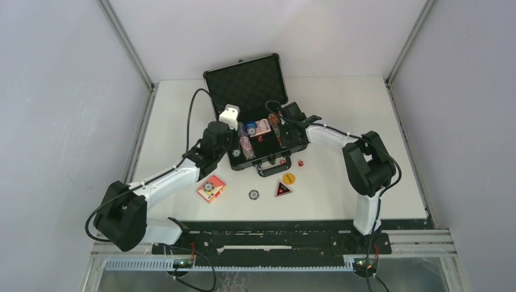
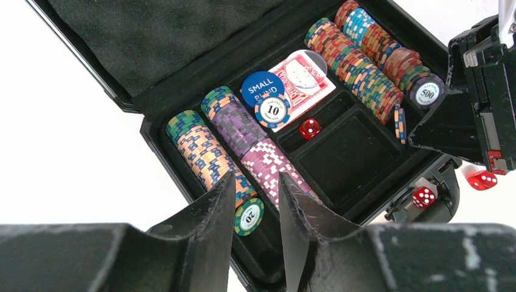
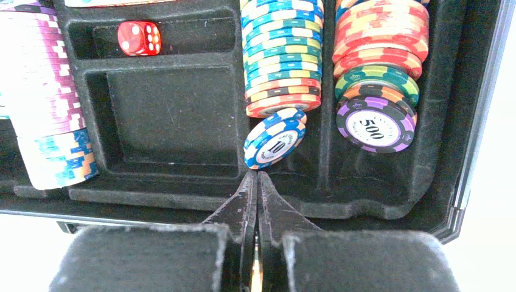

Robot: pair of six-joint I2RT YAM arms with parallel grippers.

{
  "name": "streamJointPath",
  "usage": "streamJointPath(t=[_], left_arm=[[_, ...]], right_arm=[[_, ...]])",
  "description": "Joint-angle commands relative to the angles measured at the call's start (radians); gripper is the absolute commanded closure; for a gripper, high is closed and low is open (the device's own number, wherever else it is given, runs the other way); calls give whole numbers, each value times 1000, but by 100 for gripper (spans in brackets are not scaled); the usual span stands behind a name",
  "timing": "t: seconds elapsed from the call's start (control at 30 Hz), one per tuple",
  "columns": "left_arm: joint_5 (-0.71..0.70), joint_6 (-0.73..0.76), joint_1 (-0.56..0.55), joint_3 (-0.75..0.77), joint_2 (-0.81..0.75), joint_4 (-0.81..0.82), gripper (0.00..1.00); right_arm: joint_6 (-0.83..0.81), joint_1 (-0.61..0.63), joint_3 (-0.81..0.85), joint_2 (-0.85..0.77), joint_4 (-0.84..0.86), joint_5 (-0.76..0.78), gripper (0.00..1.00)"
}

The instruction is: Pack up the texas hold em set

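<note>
The black foam-lined case (image 1: 246,79) lies open in the middle; the shut, empty right gripper (image 3: 256,176) seems set to nudge the tipped blue-and-white chip (image 3: 274,139) straight; the left gripper (image 2: 255,179) hangs half-open, empty; next, fetch the near red card box (image 1: 211,189).

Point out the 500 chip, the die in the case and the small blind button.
500 chip (image 3: 372,126): right wrist view, white centre.
die in the case (image 2: 310,128): left wrist view, top face.
small blind button (image 2: 260,86): left wrist view, blue face.

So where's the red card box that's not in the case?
In the top view, the red card box lies on the table in front of the briefcase, beside the left arm, with a loose chip to its right.
</note>
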Motion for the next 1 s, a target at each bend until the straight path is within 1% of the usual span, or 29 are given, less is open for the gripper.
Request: streamJointPath(t=[0.0, 0.27, 0.73, 0.83, 0.97], left_arm=[[0, -4, -7, -19, -22, 31, 63], [-5, -1, -6, -18, -16, 29, 64], [-4, -1, -7, -15, -10, 28, 64], [-3, 0, -7, -16, -14, 27, 63], [-10, 2, -6, -19, -22, 27, 64]], right_arm=[[6, -7, 1, 4, 44, -29, 100], [20, -55, 24, 40, 77, -70, 100], [21, -78, 125, 98, 67, -64, 100], [19, -75, 140, 91, 52, -65, 100], [17, -76, 105, 45, 56, -59, 100]])
